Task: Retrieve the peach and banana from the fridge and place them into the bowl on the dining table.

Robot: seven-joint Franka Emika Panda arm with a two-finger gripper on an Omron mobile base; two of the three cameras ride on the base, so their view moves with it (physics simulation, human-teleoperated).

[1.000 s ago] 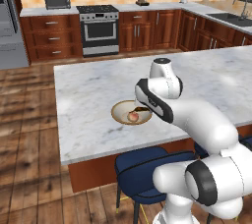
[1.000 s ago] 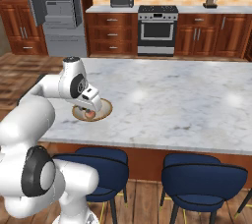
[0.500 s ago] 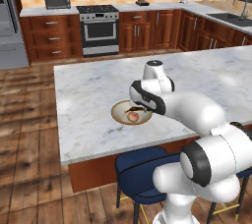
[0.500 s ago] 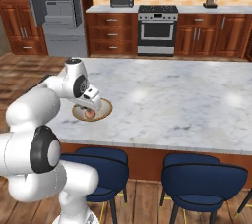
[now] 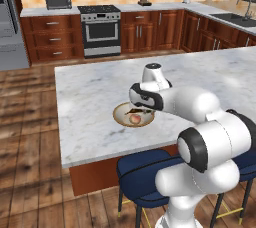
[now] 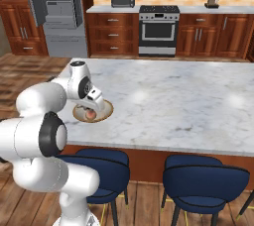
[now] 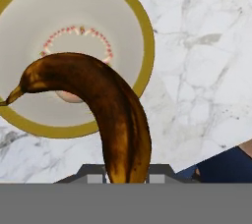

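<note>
My gripper (image 7: 127,176) is shut on a dark brown banana (image 7: 113,115), which curves out over the bowl. The shallow tan bowl (image 7: 142,36) sits on the marbled dining table (image 7: 197,70) just below the hand. Inside it lies the peach (image 7: 70,97), mostly hidden behind the banana. From the base, the gripper (image 5: 136,107) hovers low over the bowl (image 5: 120,115) with the peach (image 5: 135,119) in it, near the table's front edge (image 5: 90,97). The right base view gives the same gripper (image 6: 92,104), bowl (image 6: 105,110) and peach (image 6: 91,114). The grey fridge (image 6: 59,7) stands with its doors open at the back left.
Blue stools (image 6: 206,180) (image 5: 142,172) stand under the table's near edge, beside the robot's base. Wall counters with a stove (image 5: 101,29) run along the back. The stone top (image 6: 173,96) stretches wide to the right of the bowl.
The hand has drifted slightly left and settled lower over the bowl, and the arm's elbow has swung up. The banana has stayed in the grip and the peach has stayed in the bowl.
</note>
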